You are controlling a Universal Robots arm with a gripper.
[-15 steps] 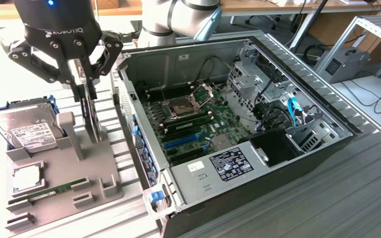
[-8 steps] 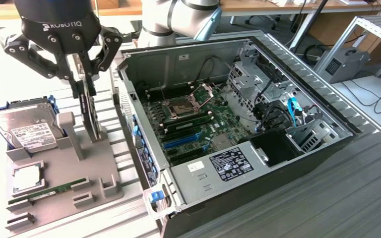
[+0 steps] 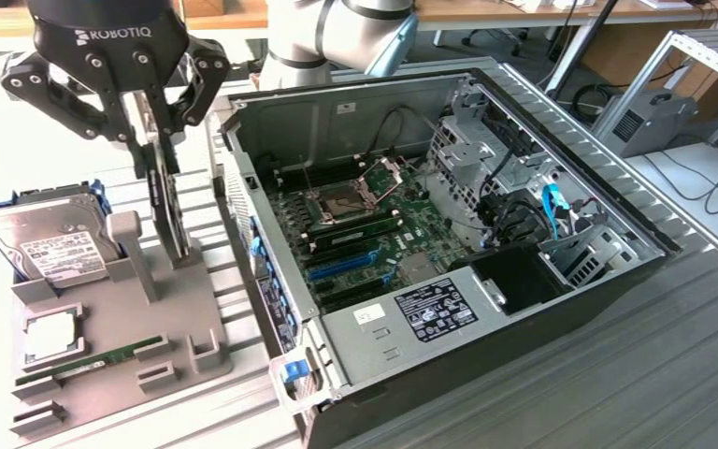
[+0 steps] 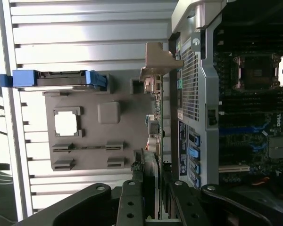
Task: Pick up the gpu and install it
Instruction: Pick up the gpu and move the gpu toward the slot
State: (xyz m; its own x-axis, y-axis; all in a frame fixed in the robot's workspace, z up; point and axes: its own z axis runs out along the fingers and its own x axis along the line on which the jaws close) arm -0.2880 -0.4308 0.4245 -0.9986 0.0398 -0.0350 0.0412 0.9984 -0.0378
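The graphics card (image 3: pixel 164 192) is held on edge at the grey holder (image 3: pixel 147 318), upright so that its top edge can be pinched from above. The jaws are closed on that edge. The arm (image 3: pixel 334 37) is reached over the surface (image 3: pixel 658 374), wrist pointed straight down, beside the open computer case (image 3: pixel 322 122).

Black hand (image 3: pixel 157 131) marked ROBOTIQ in white, linked fingers (image 3: pixel 37 79) with bolts, silver-grey rounded arm (image 3: pixel 334 33)
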